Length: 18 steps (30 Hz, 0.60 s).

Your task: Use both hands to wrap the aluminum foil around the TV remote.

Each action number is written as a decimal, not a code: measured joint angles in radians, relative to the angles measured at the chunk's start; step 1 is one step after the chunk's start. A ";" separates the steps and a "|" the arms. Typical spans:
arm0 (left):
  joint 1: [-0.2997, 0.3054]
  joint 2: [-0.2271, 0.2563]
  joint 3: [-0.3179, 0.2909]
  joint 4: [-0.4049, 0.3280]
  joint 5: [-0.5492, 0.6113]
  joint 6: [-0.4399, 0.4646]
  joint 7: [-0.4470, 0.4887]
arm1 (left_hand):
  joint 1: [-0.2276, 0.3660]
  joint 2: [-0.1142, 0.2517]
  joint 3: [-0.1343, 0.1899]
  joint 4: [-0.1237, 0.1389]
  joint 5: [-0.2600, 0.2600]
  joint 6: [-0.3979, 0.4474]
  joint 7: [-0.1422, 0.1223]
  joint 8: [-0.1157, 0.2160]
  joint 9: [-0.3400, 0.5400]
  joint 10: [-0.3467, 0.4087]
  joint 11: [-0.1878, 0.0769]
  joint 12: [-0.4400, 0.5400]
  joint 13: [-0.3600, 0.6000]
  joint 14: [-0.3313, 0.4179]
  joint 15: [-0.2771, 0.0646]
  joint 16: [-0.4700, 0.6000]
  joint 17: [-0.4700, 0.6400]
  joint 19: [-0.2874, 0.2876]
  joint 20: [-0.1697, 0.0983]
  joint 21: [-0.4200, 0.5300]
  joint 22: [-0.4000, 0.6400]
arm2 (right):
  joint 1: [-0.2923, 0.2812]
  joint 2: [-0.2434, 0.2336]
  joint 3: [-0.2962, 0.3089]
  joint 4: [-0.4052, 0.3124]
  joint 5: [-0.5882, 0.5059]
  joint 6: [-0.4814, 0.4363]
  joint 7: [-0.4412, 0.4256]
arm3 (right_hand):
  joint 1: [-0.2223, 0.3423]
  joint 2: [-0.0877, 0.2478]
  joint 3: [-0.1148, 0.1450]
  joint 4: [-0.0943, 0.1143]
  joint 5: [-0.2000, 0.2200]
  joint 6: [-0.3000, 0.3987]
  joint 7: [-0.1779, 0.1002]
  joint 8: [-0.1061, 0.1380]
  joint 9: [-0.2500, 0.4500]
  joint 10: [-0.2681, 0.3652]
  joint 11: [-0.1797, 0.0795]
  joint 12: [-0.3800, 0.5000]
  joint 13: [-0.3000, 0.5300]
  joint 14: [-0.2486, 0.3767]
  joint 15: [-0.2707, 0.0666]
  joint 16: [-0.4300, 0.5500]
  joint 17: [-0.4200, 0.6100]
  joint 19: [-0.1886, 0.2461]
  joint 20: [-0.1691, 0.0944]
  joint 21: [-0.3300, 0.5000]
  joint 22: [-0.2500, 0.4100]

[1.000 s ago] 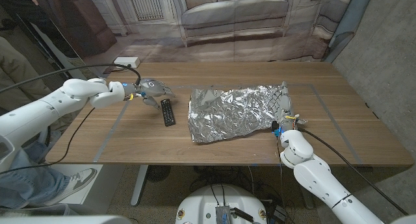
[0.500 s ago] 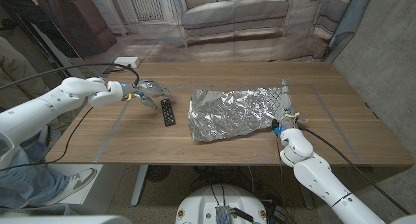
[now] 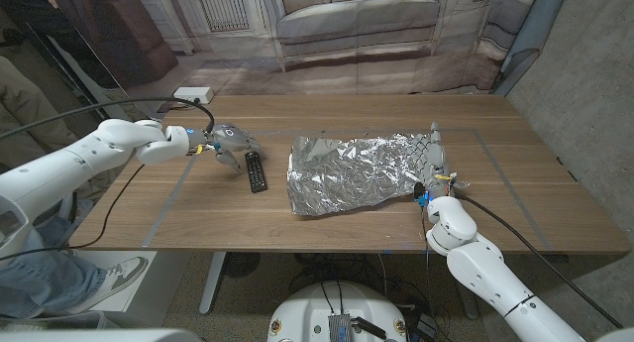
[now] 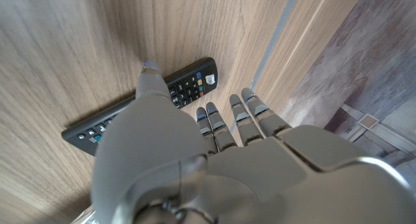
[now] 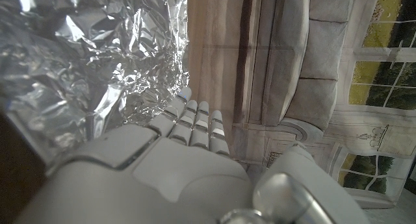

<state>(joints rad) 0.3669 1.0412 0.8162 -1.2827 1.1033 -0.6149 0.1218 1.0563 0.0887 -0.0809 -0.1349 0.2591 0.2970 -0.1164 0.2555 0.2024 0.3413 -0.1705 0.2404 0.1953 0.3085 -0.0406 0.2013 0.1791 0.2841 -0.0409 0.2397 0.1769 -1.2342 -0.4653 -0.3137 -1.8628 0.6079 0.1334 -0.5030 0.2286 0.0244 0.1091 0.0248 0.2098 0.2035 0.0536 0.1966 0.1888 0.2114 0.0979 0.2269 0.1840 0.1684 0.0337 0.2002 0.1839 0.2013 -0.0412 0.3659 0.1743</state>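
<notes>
Behind the wooden table a printed sofa backdrop was hung. Crumpled aluminum foil was spread mid-table, with the TV remote just beside its left edge. The left hand was poised at the remote's far end, fingers apart and grasping nothing. The right hand was set at the foil's right edge; it was open, holding nothing.

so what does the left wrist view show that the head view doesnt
Left wrist view alone: the coloured buttons on the TV remote close up, with the left hand hovering over it, fingers apart, holding nothing. Head view alone: the crumpled aluminum foil, the right hand at its right edge, and a white box at the table's far edge. Both: remote, left hand, wooden tabletop.
</notes>
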 measured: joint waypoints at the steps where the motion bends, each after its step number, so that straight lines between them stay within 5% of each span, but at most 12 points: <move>1: -0.001 -0.001 0.001 0.002 0.000 -0.001 0.000 | 0.000 0.000 0.000 0.000 0.000 0.002 -0.002 0.000 0.000 0.003 -0.003 0.000 0.000 0.001 0.000 0.000 0.000 0.000 0.000 0.000 0.000 | 0.000 0.000 0.000 0.001 0.000 -0.001 0.000 | 0.000 0.000 0.000 0.000 0.000 0.000 0.000 0.000 0.000 0.000 0.000 0.000 0.000 0.000 0.000 0.000 0.000 0.000 0.000 0.000 0.000; 18: -0.086 -0.080 0.084 0.141 0.012 -0.054 0.040 | 0.008 0.008 -0.003 0.003 0.005 0.030 -0.003 0.004 0.000 0.031 -0.001 -0.001 0.000 0.026 0.000 0.000 0.000 0.024 -0.001 0.000 0.000 | 0.011 0.002 -0.013 0.005 -0.003 -0.013 0.003 | 0.000 0.000 -0.004 -0.004 0.000 0.005 -0.005 0.000 0.000 0.000 0.000 0.000 0.000 0.000 0.000 0.000 0.000 0.007 0.007 -0.004 0.000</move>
<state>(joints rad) 0.2808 0.9610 0.9006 -1.1416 1.1154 -0.6691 0.1613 1.0645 0.0966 -0.0836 -0.1320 0.2640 0.3265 -0.1198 0.2594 0.2023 0.3722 -0.1718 0.2397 0.1955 0.3349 -0.0411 0.2013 0.1791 0.3078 -0.0421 0.2397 0.1770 -1.2231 -0.4638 -0.3270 -1.8577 0.6049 0.1204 -0.4996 0.2286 0.0244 0.1048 0.0205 0.2098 0.2089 0.0482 0.1966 0.1886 0.2113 0.0979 0.2269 0.1839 0.1684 0.0337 0.2001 0.1839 0.2085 -0.0339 0.3622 0.1743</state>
